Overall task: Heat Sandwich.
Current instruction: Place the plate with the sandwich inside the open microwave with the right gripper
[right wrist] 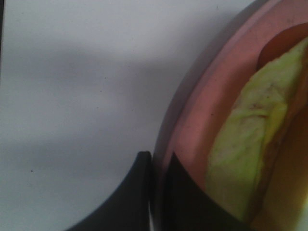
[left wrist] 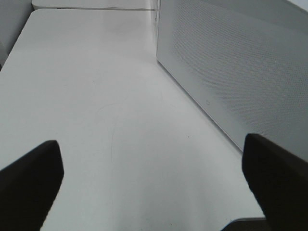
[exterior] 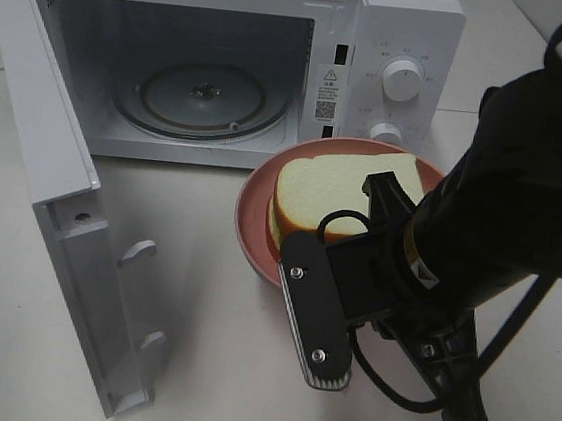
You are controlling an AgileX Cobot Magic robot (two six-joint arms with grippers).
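Observation:
The sandwich (exterior: pixel 323 190), white bread with a tan crust, lies on a round pink plate (exterior: pixel 250 217) in front of the open microwave (exterior: pixel 404 43). My right arm (exterior: pixel 524 196) reaches over the plate from the right and covers its near right part. In the right wrist view my right gripper (right wrist: pixel 158 161) is shut on the rim of the pink plate (right wrist: pixel 211 106), with the sandwich's yellow-green filling (right wrist: pixel 250 144) just beyond. My left gripper (left wrist: pixel 154 192) is open over bare table, with nothing between its fingers. It is out of the exterior high view.
The microwave door (exterior: pixel 46 146) swings out to the left, and the glass turntable (exterior: pixel 202 97) inside carries nothing. A perforated grey panel (left wrist: pixel 231 72) of the microwave stands beside my left gripper. The white table (exterior: pixel 197 342) lies between the door and the plate.

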